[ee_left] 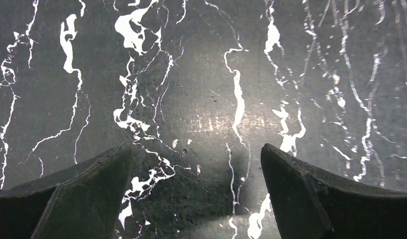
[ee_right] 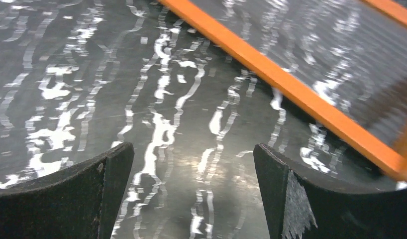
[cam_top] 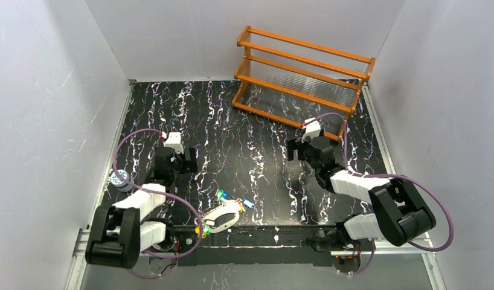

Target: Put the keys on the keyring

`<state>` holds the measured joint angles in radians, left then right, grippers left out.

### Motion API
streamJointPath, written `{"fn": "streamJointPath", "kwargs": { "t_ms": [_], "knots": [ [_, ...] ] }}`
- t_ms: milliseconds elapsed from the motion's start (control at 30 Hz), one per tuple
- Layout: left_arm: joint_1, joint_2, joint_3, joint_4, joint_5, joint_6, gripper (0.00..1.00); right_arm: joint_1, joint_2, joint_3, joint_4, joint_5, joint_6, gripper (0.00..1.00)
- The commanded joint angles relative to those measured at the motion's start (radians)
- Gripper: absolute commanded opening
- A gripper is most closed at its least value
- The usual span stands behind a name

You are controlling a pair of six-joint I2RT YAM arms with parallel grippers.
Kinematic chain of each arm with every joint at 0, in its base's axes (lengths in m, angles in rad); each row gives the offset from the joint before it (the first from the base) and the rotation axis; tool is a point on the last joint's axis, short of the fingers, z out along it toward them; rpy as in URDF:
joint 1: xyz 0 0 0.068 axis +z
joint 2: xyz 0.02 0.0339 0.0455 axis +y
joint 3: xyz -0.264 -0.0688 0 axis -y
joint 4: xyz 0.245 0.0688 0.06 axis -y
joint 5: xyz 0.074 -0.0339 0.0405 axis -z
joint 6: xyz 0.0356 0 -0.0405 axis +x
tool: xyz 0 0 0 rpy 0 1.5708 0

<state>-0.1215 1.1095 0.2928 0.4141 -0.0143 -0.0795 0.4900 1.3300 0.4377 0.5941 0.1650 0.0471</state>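
Note:
In the top view the keyring, a pale oval loop, lies near the table's front edge between the two arm bases. Keys cluster round it: a green-headed one at its far end, a blue one to its right, a yellow one at its near end. Whether any key is threaded on the loop I cannot tell. My left gripper hovers open over bare table, up and left of the keyring. My right gripper is open too, far right of the keyring. Neither wrist view shows keys or keyring.
An orange wooden rack stands at the back right, and its lower rail crosses the right wrist view just beyond the fingers. A small round blue-white can sits at the table's left edge beside the left arm. White walls enclose the black marbled table.

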Motion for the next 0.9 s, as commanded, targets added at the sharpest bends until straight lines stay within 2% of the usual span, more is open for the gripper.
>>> {"fn": "streamJointPath", "kwargs": {
  "t_ms": [0,67,200,300,333,433,567,600,667,800,867],
  "knots": [
    [0.011,0.088,-0.031,0.209,-0.046,0.050,0.98,-0.051,-0.014,-0.036,0.142,0.189,-0.085,0.99],
    [0.013,0.122,-0.095,0.386,-0.067,0.071,0.98,-0.079,-0.014,-0.037,0.144,0.183,-0.088,0.99],
    [0.014,0.171,-0.114,0.515,-0.109,0.167,0.98,-0.118,0.007,-0.055,0.183,0.200,-0.100,0.99],
    [0.016,0.246,-0.156,0.723,-0.147,0.218,0.98,-0.149,0.036,-0.088,0.249,0.183,-0.099,0.99],
    [0.018,0.280,-0.143,0.736,-0.169,0.219,0.98,-0.157,0.048,-0.101,0.294,0.164,-0.106,0.99],
    [0.021,0.295,-0.100,0.656,-0.162,0.226,0.98,-0.171,0.079,-0.084,0.258,0.149,-0.098,0.99],
    [0.022,0.276,-0.118,0.678,-0.104,0.188,0.98,-0.185,0.124,-0.149,0.404,0.143,-0.107,0.99],
    [0.023,0.293,-0.131,0.735,-0.075,0.164,0.98,-0.185,0.118,-0.140,0.360,0.127,-0.111,0.99],
    [0.023,0.370,-0.145,0.852,-0.019,0.154,0.98,-0.188,0.125,-0.147,0.398,0.128,-0.136,0.99],
    [0.024,0.590,-0.161,1.127,-0.039,0.143,0.98,-0.195,0.133,-0.172,0.462,0.147,-0.172,0.99],
    [0.027,0.537,-0.129,0.971,-0.049,0.145,0.98,-0.202,0.151,-0.184,0.509,0.135,-0.196,0.99]
  ]
}}
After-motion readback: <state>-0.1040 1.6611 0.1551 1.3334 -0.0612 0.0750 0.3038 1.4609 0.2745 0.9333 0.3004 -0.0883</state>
